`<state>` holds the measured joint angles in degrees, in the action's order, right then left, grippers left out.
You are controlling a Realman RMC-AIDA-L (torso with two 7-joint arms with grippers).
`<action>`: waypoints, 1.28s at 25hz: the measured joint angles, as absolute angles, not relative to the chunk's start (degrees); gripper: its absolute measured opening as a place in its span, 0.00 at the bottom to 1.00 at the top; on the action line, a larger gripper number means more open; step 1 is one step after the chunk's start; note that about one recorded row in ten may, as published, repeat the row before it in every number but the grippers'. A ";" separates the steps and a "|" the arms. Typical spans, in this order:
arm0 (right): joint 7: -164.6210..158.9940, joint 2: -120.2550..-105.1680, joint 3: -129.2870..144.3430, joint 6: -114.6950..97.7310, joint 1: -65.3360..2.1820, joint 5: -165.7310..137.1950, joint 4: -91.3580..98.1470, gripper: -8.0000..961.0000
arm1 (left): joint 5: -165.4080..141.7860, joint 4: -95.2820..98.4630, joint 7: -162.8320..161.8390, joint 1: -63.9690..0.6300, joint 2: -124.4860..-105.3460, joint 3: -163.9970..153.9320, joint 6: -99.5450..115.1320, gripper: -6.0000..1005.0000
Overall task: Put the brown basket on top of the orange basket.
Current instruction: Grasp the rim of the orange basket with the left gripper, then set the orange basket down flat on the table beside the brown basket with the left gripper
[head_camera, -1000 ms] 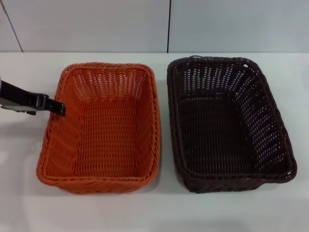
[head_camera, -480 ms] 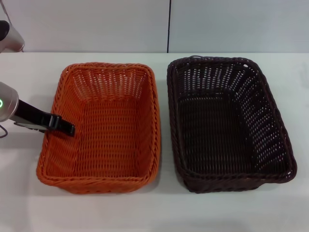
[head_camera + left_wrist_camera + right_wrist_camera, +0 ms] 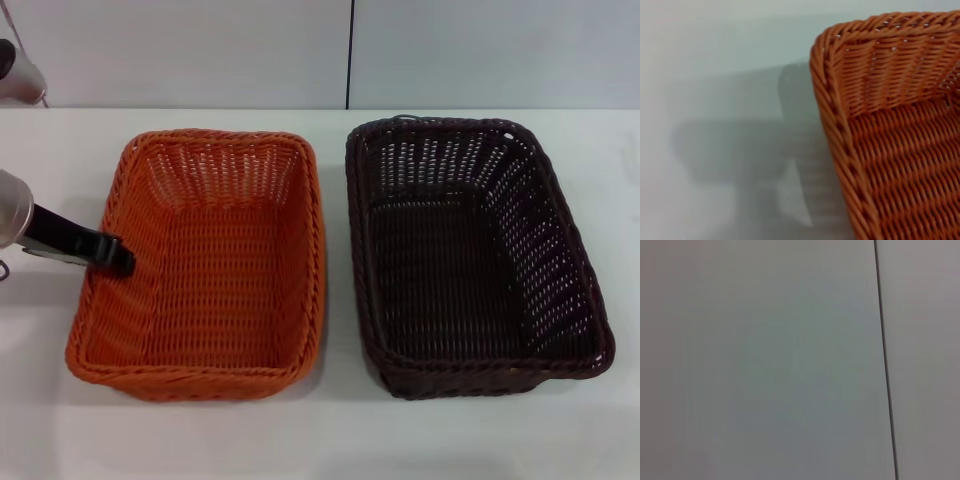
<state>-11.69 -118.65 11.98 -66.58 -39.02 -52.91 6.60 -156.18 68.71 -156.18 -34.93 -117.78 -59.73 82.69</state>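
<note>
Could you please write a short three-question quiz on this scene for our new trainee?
1. True or false: the brown basket already sits on top of the orange basket.
2. Which basket is the left gripper beside? A) orange B) brown
3. Fill in: both baskets stand side by side on the white ____.

Key: 1. False: they stand apart, the brown one on the robot's right. 2. A: the gripper is at the orange basket's outer left rim. 3. table. The right gripper is out of the head view.
</note>
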 joint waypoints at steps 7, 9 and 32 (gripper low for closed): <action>-11.69 -118.65 12.19 -66.36 -39.12 -52.91 6.59 0.58 | -156.30 68.66 -156.04 -35.40 -117.72 -60.93 82.30 0.31; -11.69 -118.65 12.20 -66.36 -39.16 -52.91 6.59 0.58 | -156.30 68.75 -155.24 -35.55 -117.65 -60.96 82.26 0.23; -11.69 -118.74 12.49 -66.35 -39.78 -53.06 5.98 0.58 | -156.38 71.33 -138.39 -40.33 -117.56 -61.11 89.45 0.20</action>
<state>-11.69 -118.74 12.49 -66.35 -39.78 -53.06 5.98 -156.38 71.33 -138.39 -40.33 -117.56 -61.11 89.45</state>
